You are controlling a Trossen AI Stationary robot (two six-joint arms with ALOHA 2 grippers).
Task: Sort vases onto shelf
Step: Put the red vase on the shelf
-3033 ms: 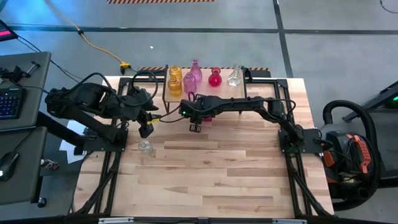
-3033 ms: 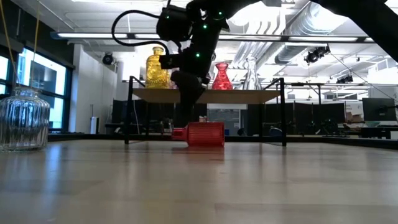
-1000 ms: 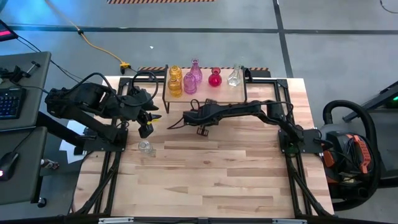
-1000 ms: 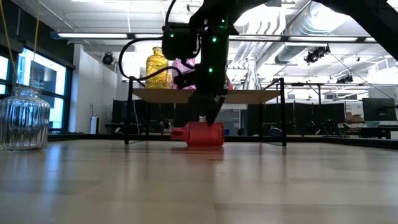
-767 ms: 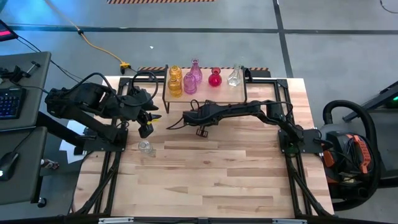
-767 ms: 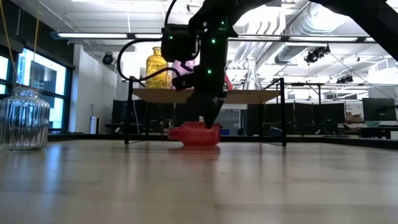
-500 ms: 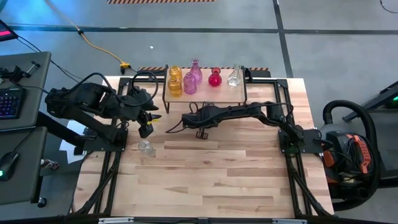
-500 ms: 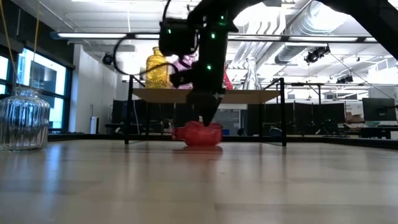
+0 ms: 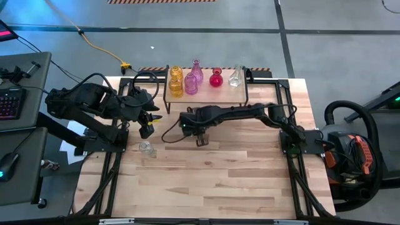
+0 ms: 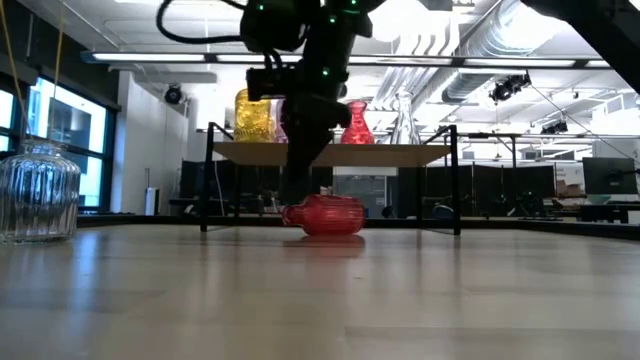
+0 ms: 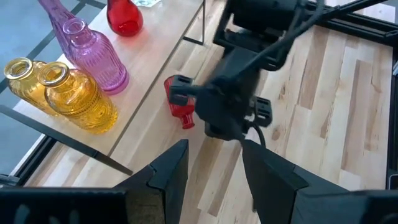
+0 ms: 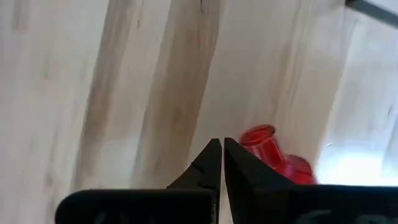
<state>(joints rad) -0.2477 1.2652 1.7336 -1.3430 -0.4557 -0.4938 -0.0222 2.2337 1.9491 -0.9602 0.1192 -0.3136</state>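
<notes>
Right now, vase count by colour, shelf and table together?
Yellow glass bud vases: 2
Pink glass bud vases: 2
Red glass bud vases: 2
Clear glass bud vases: 2
Total: 8

The pale butcher-block wood counter [image 9: 212, 181] shows long glued strips with a smooth, lightly sheened finish and darker grain streaks. The small shelf with a light wood top [image 9: 206, 89] has a matt surface and thin black metal legs. On it stand ribbed yellow glass vases [image 11: 78, 93], ribbed pink glass vases [image 11: 93, 56], a smooth glossy red glass vase [image 11: 123, 17] and a clear glass vase [image 9: 235, 76]. A ribbed red glass vase lying on the counter [image 10: 325, 214] glints under the lights. A ribbed clear glass vase [image 10: 36, 190] is transparent and shiny. The right hand [image 12: 222, 160] has matt black fingers, seemingly plastic.
</notes>
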